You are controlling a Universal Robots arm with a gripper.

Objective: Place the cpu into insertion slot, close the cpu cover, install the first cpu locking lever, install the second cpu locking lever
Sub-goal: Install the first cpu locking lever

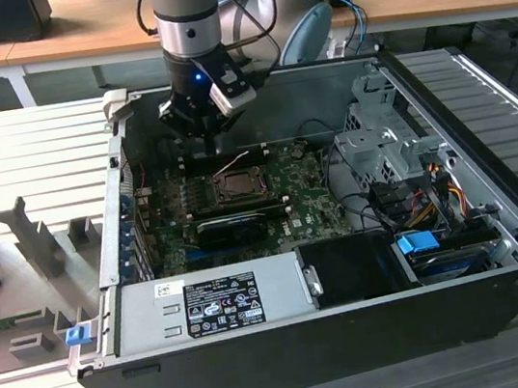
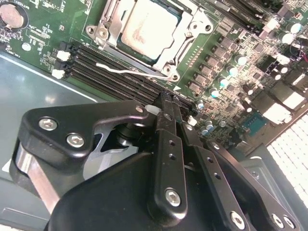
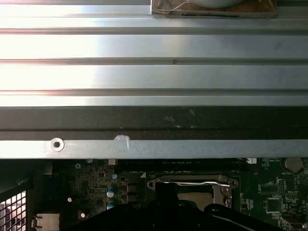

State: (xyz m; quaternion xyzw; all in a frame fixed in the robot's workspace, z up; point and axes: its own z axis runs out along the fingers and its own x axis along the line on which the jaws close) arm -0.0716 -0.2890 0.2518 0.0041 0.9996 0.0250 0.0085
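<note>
Your cpu (image 2: 147, 26) sits in the insertion slot (image 2: 185, 38); the tool (image 2: 166, 108), fingers together and empty, hovers beside it at a locking lever (image 2: 127, 72).

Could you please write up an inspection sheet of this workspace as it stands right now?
Surface: grey ribbed table carrying an open computer case.
Job's things: the cpu lies in the insertion slot; the cpu cover frames it, apparently closed down. A thin locking lever runs along the socket's edge; whether it is latched cannot be told.
Clutter: grey fixtures on the table at the exterior view's left.
Grippers: the gripper hangs above the green motherboard beside the socket, holding nothing, fingers together.
Cables: coloured wire bundle inside the case at the exterior view's right; black cable on the arm.
Surroundings: wooden desks behind.
</note>
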